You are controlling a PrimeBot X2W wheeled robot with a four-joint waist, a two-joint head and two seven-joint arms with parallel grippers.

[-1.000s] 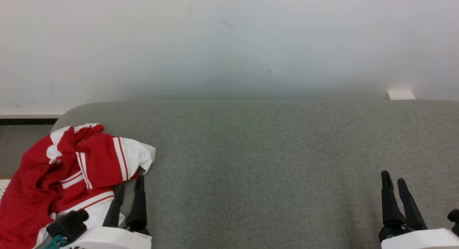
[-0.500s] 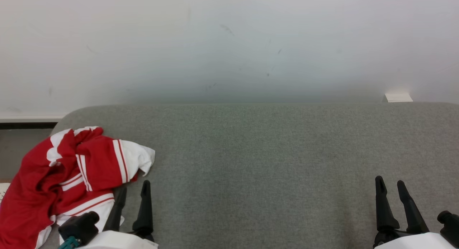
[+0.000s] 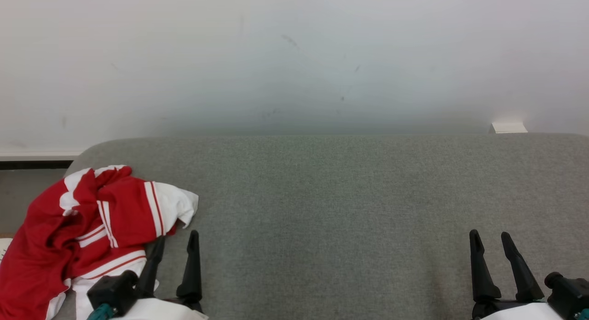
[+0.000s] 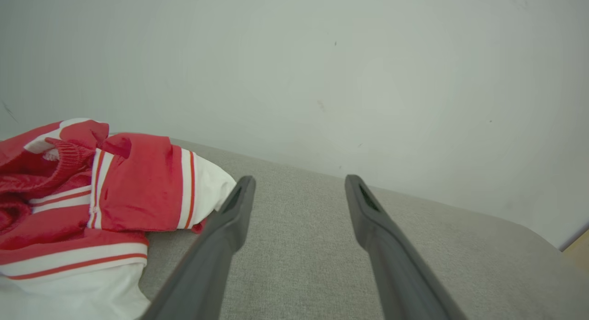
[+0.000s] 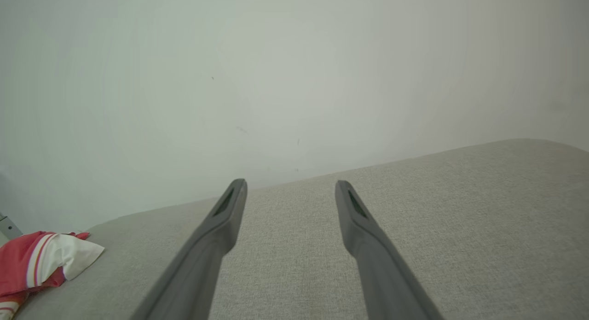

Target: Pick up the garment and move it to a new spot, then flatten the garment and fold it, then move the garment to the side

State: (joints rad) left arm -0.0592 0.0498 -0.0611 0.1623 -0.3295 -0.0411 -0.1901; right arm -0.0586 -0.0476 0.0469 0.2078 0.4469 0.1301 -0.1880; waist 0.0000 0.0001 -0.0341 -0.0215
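We are facing a pale wall [image 3: 294, 57] that is taking up the upper half of the head view, with a few faint scuff marks on it. Below it, a grey fabric cushion [image 3: 331, 205] is stretching across the view and bearing everything else. The garment [image 3: 92, 218], red with white panels and thin stripes, is lying crumpled at the cushion's left end, with part of it hanging over the left edge. Our left gripper [image 3: 177, 237] is sitting just beside the garment's right side with its jaws spread apart and nothing between them. In the left wrist view its left finger [image 4: 221, 232] is crossing in front of the white cuff, and we cannot tell whether it is touching the cloth. Our right gripper [image 3: 489, 234] is hovering well apart from the garment at the lower right, its jaws likewise released and gripping nothing. A small white block [image 3: 508, 127] is peeking up behind the cushion's far edge on the right.
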